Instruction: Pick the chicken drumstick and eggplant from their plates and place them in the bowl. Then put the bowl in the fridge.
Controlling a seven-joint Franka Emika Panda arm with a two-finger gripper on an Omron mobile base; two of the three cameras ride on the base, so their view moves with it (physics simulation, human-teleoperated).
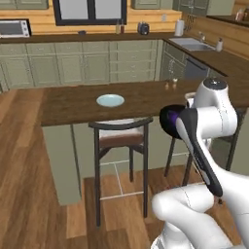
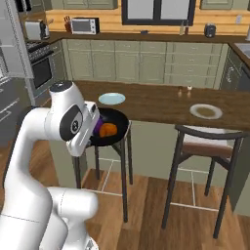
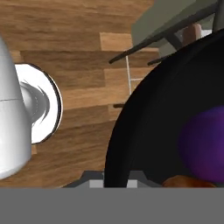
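I am carrying the bowl (image 2: 113,128) at my tool (image 3: 114,177), off the worktop (image 2: 161,103) and above the floor. The tool seems to be pinching its rim, though I cannot tell how the fingers are closing. The eggplant (image 3: 203,144) and drumstick (image 2: 108,129) are lying inside the bowl. Beyond, the blue plate (image 1: 110,100) and the cream plate (image 2: 205,111) are sitting bare. The fridge (image 2: 10,68) is standing far left. I am judging that a rim hold could slip on a swing, tilting the bowl and spilling the food.
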